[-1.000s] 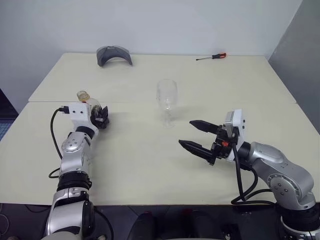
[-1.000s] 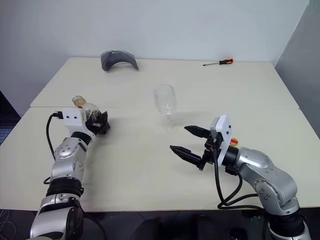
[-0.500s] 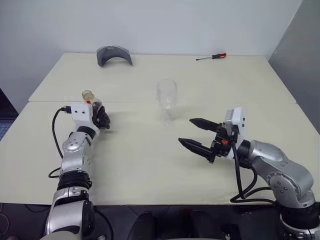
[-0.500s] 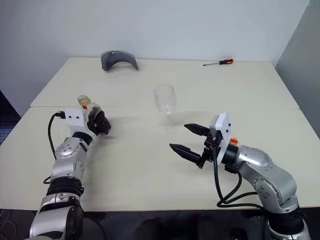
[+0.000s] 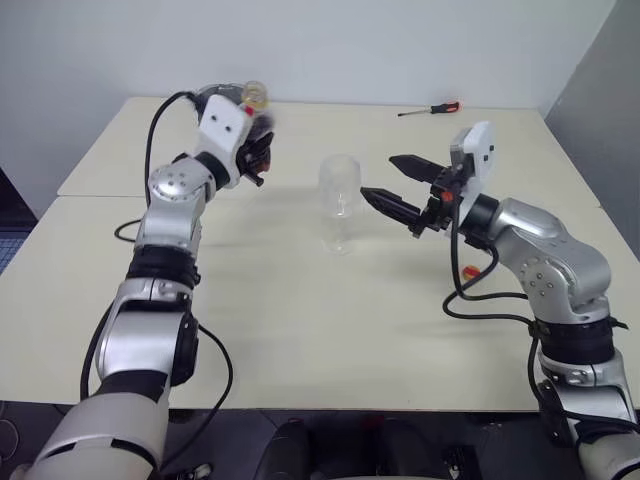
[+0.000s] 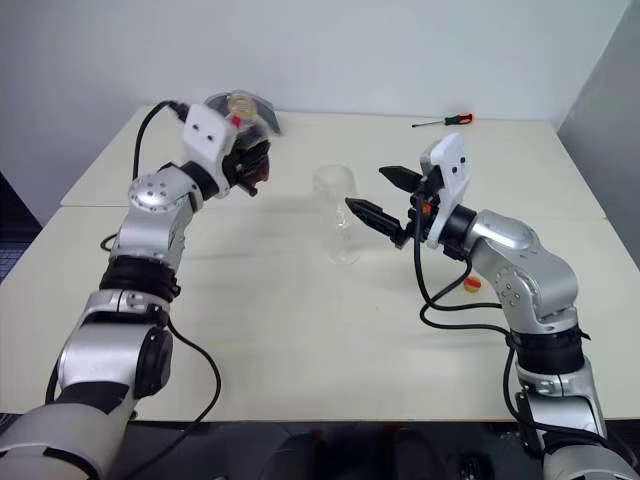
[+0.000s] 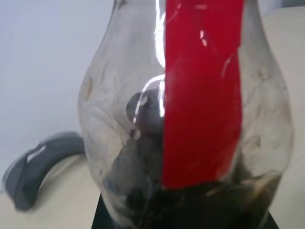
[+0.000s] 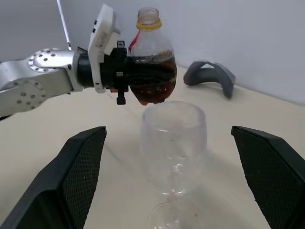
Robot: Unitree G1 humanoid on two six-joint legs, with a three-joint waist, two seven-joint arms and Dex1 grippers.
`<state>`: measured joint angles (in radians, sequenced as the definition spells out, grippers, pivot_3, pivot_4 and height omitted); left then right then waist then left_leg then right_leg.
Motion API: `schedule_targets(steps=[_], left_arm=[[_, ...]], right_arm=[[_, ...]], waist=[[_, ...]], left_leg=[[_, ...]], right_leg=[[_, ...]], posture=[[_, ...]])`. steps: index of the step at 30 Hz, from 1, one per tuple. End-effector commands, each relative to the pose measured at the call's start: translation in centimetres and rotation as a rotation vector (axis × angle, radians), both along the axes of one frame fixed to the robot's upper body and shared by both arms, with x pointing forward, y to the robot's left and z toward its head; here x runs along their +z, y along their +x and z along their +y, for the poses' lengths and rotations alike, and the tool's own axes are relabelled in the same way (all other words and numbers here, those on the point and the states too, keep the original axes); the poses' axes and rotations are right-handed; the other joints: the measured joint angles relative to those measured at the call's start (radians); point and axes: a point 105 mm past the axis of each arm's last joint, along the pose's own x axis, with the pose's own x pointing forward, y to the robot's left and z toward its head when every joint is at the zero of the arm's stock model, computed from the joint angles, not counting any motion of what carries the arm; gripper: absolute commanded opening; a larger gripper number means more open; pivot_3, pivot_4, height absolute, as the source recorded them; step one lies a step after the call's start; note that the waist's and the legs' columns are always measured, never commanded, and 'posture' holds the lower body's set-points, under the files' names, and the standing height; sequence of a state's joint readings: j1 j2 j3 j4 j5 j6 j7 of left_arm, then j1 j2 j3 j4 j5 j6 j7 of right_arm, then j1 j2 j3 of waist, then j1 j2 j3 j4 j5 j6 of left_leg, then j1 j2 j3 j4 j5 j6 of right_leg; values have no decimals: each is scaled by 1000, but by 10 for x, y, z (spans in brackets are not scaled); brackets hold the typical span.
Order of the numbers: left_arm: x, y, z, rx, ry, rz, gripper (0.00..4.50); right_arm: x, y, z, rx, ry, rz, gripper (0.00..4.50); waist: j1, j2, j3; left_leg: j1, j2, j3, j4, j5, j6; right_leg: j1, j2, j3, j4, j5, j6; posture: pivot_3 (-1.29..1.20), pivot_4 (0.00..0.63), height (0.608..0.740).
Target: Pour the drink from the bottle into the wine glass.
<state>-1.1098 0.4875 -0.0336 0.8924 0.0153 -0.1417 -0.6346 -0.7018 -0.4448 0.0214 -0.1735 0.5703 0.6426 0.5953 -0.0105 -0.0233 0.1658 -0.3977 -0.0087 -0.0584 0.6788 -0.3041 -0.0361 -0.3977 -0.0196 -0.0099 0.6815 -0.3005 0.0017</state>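
The bottle [image 8: 151,57] is clear and squat, with a red strip, a yellow ring at its open neck and the dark brown drink [image 8: 153,82] in its lower half. My left gripper [image 5: 258,150] is shut on its body and holds it upright in the air, left of the wine glass and above its rim. The wine glass [image 5: 340,198] stands empty on the table's middle. My right gripper [image 5: 380,178] is open, its fingertips close to the right side of the bowl and apart from it. In the left wrist view the bottle [image 7: 190,109] sits right against the camera.
A grey curved object [image 8: 209,75] lies at the table's far side behind the bottle. A red-handled screwdriver [image 5: 430,109] rests at the far right. A small yellow and red thing [image 6: 470,284] lies on the table under my right arm. A seam [image 5: 90,197] joins two tabletops.
My left gripper closed on the bottle and lifted it off the table, up and right toward the glass. My right gripper, still open, rose and moved forward to the glass bowl.
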Motion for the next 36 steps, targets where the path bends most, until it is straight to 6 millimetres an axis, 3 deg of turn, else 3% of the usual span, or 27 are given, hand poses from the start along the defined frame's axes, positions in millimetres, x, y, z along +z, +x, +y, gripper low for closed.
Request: schedule_targets(steps=[1,12,22,36], left_arm=[[25,1,-20,-75,58,-57,864],[41,-1,-23,-84,358,-214,864],[44,-3,-15,-74,583,-284,864],[47,-6,-15,-69,753,-382,864]], right_arm=[[18,-2,9,21,14,-66,4500],[19,3,16,1,8,-82,4500],[16,5,21,6,-4,-90,4500],[12,10,22,-7,-17,-97,4500]], waist=[[-9,0,0],[-22,0,0],[-22,0,0],[-22,0,0]], left_leg=[[-4,0,1,0,0,0],[-5,0,5,1,0,0],[-4,0,5,3,1,1],[-4,-1,5,3,2,1]], right_leg=[[-5,0,0,1,0,0],[-11,-1,1,9,0,0],[-13,-1,1,16,0,0],[-13,-2,1,17,0,0]], posture=[[0,150,740],[0,150,740],[0,150,740],[0,150,740]])
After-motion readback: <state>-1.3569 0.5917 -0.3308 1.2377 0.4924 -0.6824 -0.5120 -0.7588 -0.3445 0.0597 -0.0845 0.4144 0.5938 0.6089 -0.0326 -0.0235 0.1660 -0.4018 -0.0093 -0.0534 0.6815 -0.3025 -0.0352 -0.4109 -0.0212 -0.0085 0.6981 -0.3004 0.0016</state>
